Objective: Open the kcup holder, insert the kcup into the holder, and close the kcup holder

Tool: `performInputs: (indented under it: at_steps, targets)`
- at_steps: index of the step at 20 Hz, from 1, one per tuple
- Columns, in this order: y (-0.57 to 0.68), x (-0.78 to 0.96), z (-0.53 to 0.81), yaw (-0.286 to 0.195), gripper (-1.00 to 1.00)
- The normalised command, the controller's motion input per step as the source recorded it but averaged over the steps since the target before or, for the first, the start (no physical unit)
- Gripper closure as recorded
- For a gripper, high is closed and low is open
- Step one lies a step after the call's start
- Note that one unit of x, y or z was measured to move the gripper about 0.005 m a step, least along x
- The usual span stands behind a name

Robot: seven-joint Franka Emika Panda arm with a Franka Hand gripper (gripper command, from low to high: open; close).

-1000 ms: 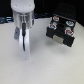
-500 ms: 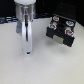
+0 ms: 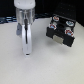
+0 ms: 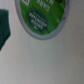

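Observation:
The kcup holder is a black box at the exterior view's right, standing on the white table. It has light marks on its front, and its drawer looks pulled open. My gripper hangs on the white arm at the exterior view's left, reaching down close to the table and well apart from the holder. The kcup fills one edge of the wrist view with its round green top facing the camera and a whitish rim. It is very close to the gripper. In the exterior view the arm hides it. No view shows the jaws clearly.
A dark green blurred shape sits at the edge of the wrist view beside the kcup. A dark background lies beyond the table's far edge.
The arm has lowered, bringing the gripper nearer the table. The kcup holder has not moved.

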Motion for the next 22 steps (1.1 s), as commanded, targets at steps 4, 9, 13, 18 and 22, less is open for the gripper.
performInputs:
  at_steps: [4,9,13,18,22]
  targets:
    - [-0.09,0.21,-0.22,-0.244,-1.00]
    - [-0.02,0.03,-0.05,-0.044,1.00]
    - [-0.08,0.02,-0.18,-0.142,-1.00]
    - [-0.11,0.03,-0.14,-0.157,1.00]
    - [-0.02,0.01,-0.02,-0.062,1.00]
